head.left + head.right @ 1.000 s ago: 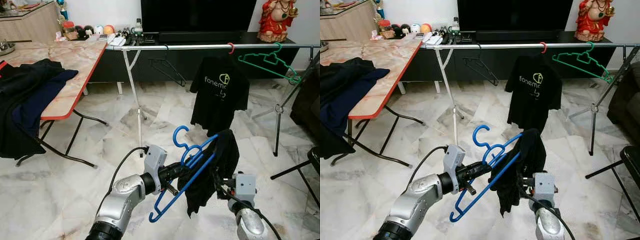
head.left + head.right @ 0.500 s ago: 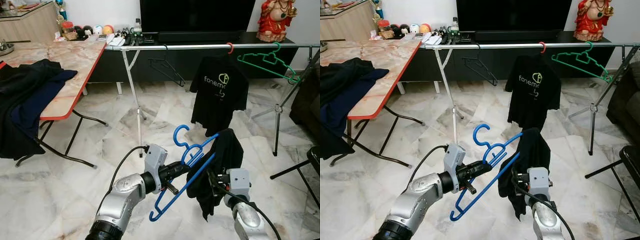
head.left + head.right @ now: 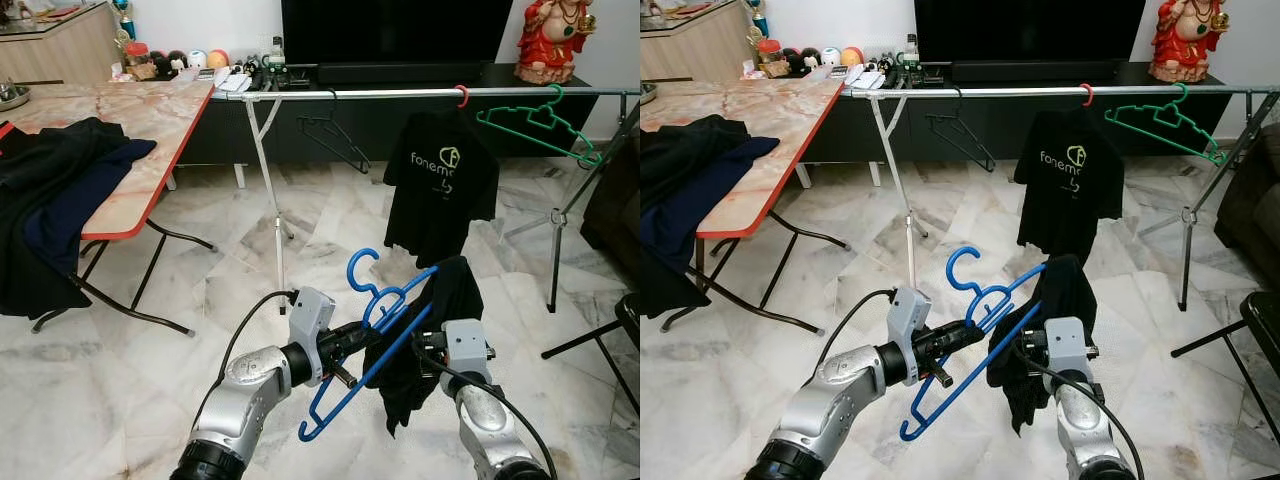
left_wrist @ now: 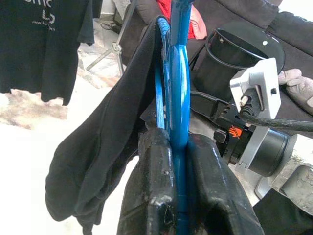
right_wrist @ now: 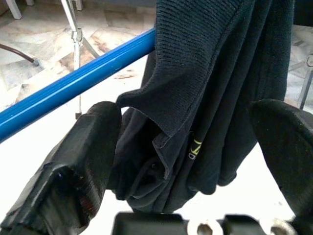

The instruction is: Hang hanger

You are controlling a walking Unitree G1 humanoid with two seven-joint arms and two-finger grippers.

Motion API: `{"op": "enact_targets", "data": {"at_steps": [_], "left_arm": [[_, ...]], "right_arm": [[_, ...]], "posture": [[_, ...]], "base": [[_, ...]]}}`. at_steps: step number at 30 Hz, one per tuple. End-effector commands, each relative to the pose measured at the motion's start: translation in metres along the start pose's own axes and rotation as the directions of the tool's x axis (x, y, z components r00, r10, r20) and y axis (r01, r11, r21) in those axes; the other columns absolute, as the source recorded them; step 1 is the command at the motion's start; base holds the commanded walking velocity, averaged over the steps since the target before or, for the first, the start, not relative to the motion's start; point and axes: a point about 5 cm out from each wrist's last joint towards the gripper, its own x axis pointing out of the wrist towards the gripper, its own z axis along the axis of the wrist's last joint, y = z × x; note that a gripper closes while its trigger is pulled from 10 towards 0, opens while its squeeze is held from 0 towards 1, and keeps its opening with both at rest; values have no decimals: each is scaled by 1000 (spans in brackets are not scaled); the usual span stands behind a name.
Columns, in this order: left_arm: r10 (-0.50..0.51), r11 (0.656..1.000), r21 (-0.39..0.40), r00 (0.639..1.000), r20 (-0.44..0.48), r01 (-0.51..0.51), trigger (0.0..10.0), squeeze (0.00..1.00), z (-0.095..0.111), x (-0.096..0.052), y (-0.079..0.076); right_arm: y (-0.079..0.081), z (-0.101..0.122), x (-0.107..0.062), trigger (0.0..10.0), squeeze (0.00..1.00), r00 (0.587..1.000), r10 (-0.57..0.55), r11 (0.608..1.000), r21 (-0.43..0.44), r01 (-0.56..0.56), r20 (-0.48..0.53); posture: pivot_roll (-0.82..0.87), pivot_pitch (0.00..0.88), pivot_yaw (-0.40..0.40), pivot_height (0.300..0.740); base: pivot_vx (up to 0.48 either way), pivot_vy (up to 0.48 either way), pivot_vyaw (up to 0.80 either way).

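Blue hanger (image 3: 372, 335) held low over the marble floor (image 3: 120, 380), tilted, hook up, well short of the clothes rail (image 3: 400, 94). Left gripper (image 4: 178, 196) clamped on its shoulder near the hook; the left wrist view shows both black fingers (image 4: 151, 196) pressed against the blue plastic. Black garment (image 3: 435, 330) draped over the hanger's far end, hanging in folds. Right gripper (image 5: 186, 161) sits at the garment with fingers spread wide on either side of the cloth, not pinching it; right wrist view shows the knit texture, a small yellow tag and the blue bar crossing behind, detail the head views lack. Head views show the rail carrying a black hanger (image 3: 335, 135), a black printed T-shirt (image 3: 440, 180) on a red hook, and a green hanger (image 3: 540, 125). Left wrist view catches a dark sofa with a black bucket (image 4: 244, 54) on it and a person's hand (image 4: 298, 85) beside it; bucket contents cannot be told. Compared with half a second ago, the right arm has come up and in toward the garment, its wrist housing now higher and closer to the hanger; hanger and left gripper are about where they were. Folding table (image 3: 150, 130) on the left holds dark clothes (image 3: 50, 190); red figurine (image 3: 550, 40) and TV (image 3: 395, 35) on the cabinet behind.
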Motion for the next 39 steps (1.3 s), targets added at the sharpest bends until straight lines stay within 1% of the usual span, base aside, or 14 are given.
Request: {"op": "enact_targets", "data": {"at_steps": [1, 5, 8, 9, 11, 16, 19, 20, 22, 25, 27, 29, 36, 39], "left_arm": [[-58, 998, 43, 996, 63, 55, 10000, 0, 18, 5, -7], [-75, 996, 43, 995, 69, 72, 10000, 0, 19, 6, -12], [-77, 996, 43, 995, 70, 74, 10000, 0, 19, 6, -12], [-78, 996, 44, 994, 71, 75, 10000, 0, 20, 6, -13], [-78, 996, 44, 994, 70, 75, 10000, 0, 20, 5, -13], [-82, 996, 41, 994, 67, 79, 10000, 0, 19, 4, -14], [-85, 996, 39, 994, 66, 83, 10000, 0, 19, 5, -15], [-87, 996, 38, 994, 65, 85, 10000, 0, 18, 5, -16], [-90, 995, 37, 994, 64, 87, 10000, 0, 18, 5, -16], [-98, 995, 35, 993, 64, 96, 10000, 0, 18, 6, -19], [-101, 995, 34, 993, 64, 99, 10000, 0, 18, 6, -19], [-109, 994, 31, 992, 64, 107, 10000, 0, 17, 7, -21], [-125, 992, 28, 990, 68, 123, 10000, 0, 18, 8, -25], [-131, 991, 25, 989, 70, 129, 10000, 0, 17, 8, -26]], "right_arm": [[-3, 3, 2, 10000, 0, 1000, -19, 1000, 8, 19, 4], [-2, 10, 5, 10000, 0, 999, -17, 996, 87, 14, 34], [-1, 11, 5, 10000, 0, 999, -14, 995, 101, 9, 44], [0, 17, 7, 10000, 0, 998, 0, 991, 133, -9, 69], [1, 21, 9, 10000, 0, 996, 9, 988, 151, -22, 85], [5, 22, 10, 10000, 0, 996, 50, 986, 155, -60, 69], [10, 17, 10, 10000, 0, 995, 98, 985, 142, -101, 29], [14, 13, 10, 10000, 0, 991, 135, 981, 141, -133, -4], [17, 12, 9, 10000, 0, 988, 152, 984, 97, -150, -7], [11, 19, 9, 10000, 0, 996, 74, 994, 74, -78, 51], [9, 21, 10, 10000, 0, 996, 50, 996, 64, -54, 70], [5, 26, 10, 10000, 0, 994, 9, 1000, 29, -12, 107], [1, 30, 10, 10000, 0, 989, -26, 999, 29, 22, 142], [-4, 32, 10, 10000, 0, 984, -68, 997, 40, 62, 162]], "posture": [[96, 54, 0, 740], [102, 53, -2, 740], [102, 53, -2, 740], [102, 54, -1, 740], [102, 54, -1, 740], [105, 57, -1, 740], [106, 58, -1, 740], [106, 58, -1, 740], [105, 59, -1, 740], [105, 60, -1, 740], [105, 60, -1, 740], [107, 59, -2, 740], [109, 59, -3, 740], [109, 59, -3, 740]], "base": [[0, 0, 0], [0, 0, 0], [0, 0, 0], [0, 0, 0], [0, 0, 0], [0, 0, 0], [0, 0, 0], [0, 0, 0], [0, 0, 0], [0, 0, 0], [0, 0, 0], [0, 0, 0], [0, 0, 0], [0, 0, 0]]}}
